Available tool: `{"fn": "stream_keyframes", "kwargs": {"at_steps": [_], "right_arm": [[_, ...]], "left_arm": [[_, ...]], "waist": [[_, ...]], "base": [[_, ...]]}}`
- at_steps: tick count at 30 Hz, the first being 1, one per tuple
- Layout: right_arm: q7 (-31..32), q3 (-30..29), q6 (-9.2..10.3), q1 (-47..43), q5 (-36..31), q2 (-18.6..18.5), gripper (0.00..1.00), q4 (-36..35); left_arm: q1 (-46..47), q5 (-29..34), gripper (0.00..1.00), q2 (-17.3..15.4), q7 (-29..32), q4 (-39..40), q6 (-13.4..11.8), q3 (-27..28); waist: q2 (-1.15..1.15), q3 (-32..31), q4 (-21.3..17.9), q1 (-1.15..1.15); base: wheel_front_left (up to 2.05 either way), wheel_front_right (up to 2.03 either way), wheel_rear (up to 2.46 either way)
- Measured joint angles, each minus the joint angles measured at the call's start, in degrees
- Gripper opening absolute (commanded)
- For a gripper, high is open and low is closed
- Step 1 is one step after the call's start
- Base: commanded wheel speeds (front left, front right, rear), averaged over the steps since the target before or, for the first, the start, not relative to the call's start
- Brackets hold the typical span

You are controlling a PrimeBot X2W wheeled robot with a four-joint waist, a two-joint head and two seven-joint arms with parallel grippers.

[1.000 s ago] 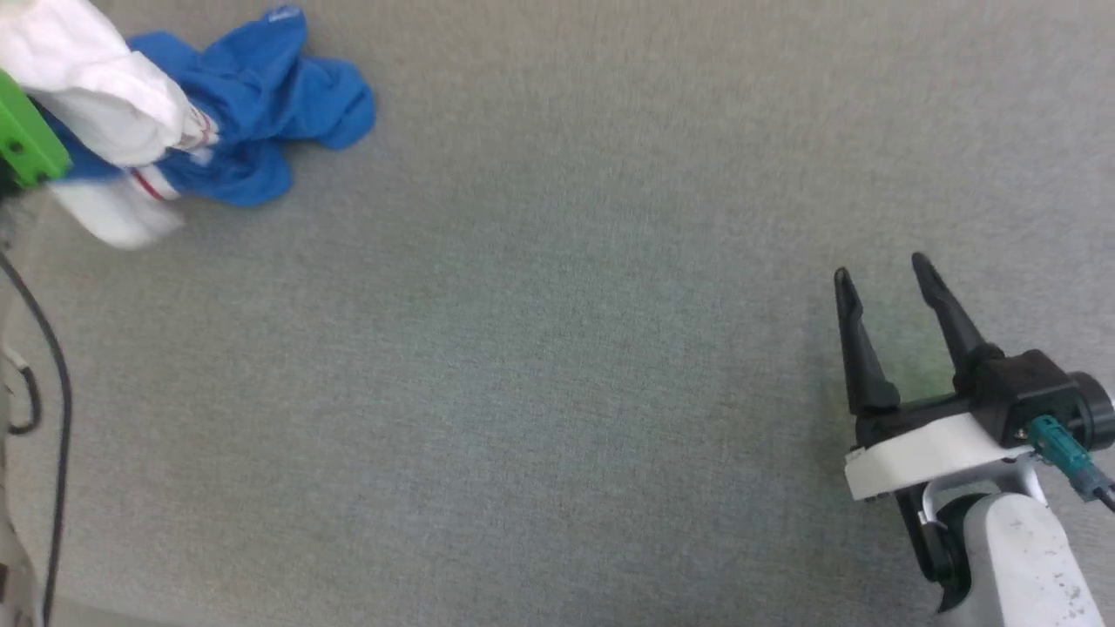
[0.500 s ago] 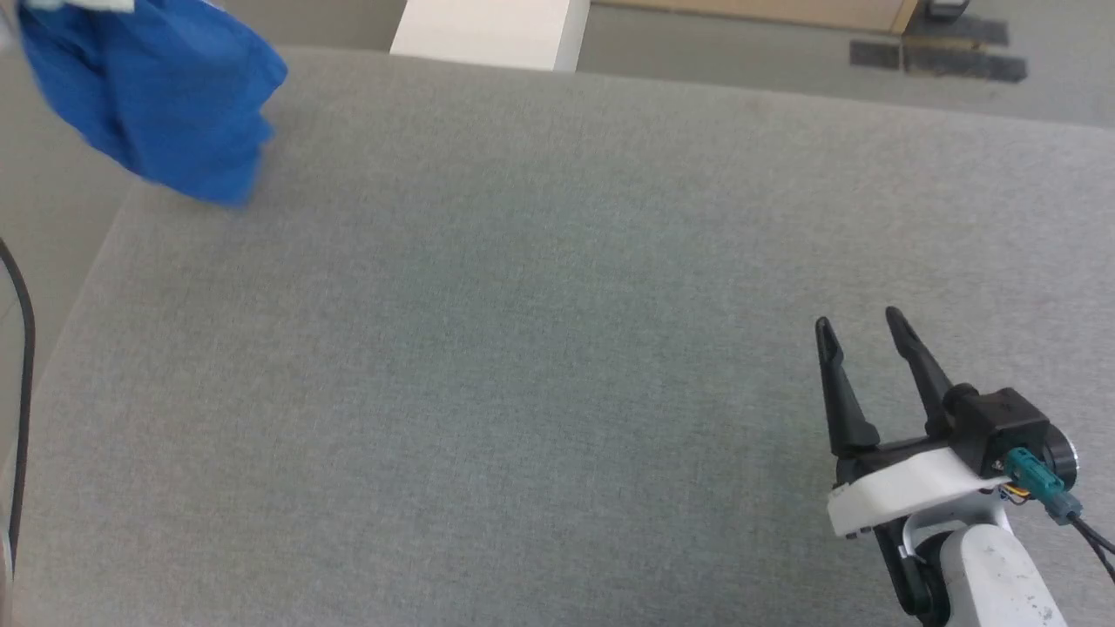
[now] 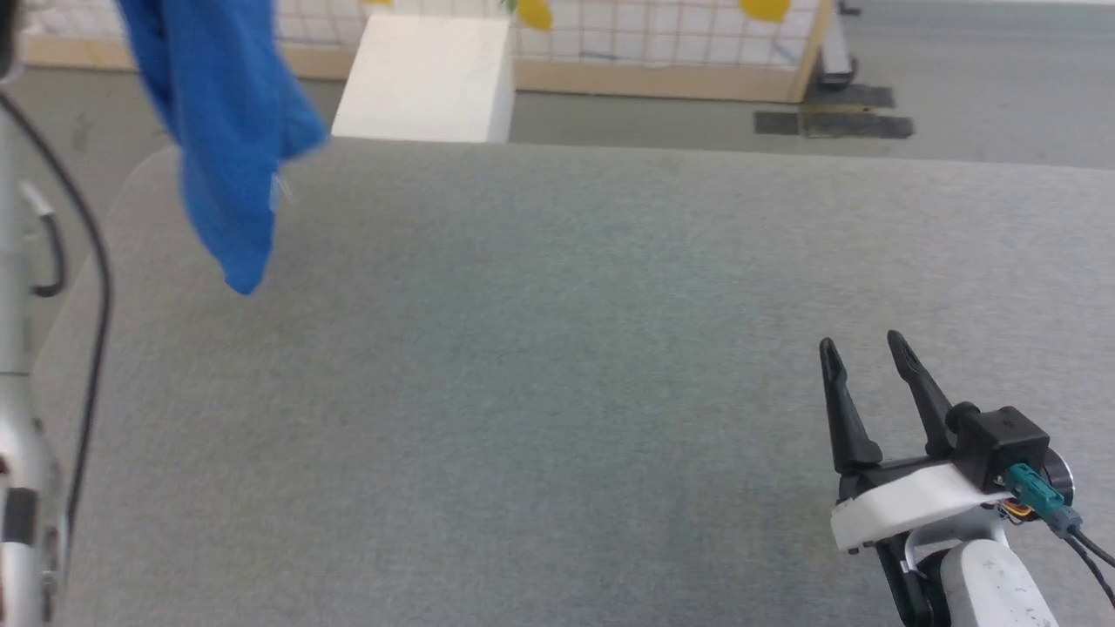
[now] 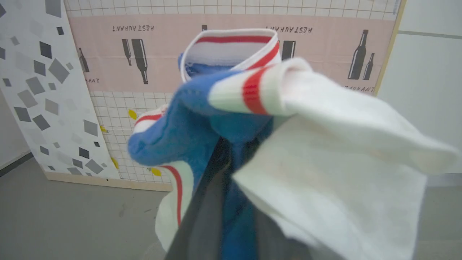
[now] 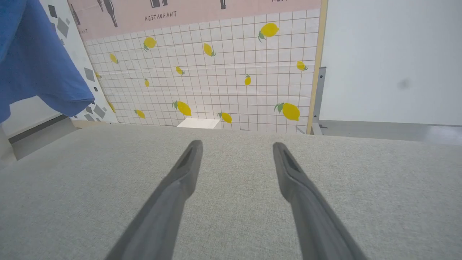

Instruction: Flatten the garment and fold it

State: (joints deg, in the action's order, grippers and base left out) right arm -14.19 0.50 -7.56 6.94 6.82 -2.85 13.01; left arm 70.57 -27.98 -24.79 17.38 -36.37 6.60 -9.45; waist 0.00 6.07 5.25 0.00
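Observation:
The garment [image 3: 226,131], royal blue, hangs in the air over the table's far left corner, its lowest tip well above the grey surface. In the left wrist view it is bunched close to the camera: blue cloth, a white sleeve [image 4: 325,173] and white edging with red stripes. My left gripper's dark fingers [image 4: 205,224] are shut on this bundle, their tips buried in cloth. My right gripper [image 3: 862,346] stands open at the table's near right, well above the surface with nothing between its fingers [image 5: 173,195]. A blue fold [image 5: 32,65] hangs at the right wrist view's upper left.
The grey cloth-covered table [image 3: 557,348] spreads across the head view. Beyond its far edge stand a white box [image 3: 427,78] and a tiled panel with lemons [image 5: 216,72]. A black cable and my white left arm [image 3: 17,435] run along the left edge.
The garment, bunched on the table a second ago, has been lifted and now hangs free. The head camera has tilted up. My right gripper stays open.

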Motion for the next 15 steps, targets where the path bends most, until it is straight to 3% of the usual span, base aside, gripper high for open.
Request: {"fn": "stream_keyframes", "kwargs": {"at_steps": [15], "right_arm": [[-0.46, -1.10, 0.00, -0.34, 0.42, -0.04, 1.00, 1.22]], "left_arm": [[-2.33, -4.64, 0.00, 9.82, 3.80, 4.00, 0.62, -10.51]], "waist": [[0.00, -4.02, -10.67, 0.00]], "base": [[0.00, 0.00, 0.00]]}}
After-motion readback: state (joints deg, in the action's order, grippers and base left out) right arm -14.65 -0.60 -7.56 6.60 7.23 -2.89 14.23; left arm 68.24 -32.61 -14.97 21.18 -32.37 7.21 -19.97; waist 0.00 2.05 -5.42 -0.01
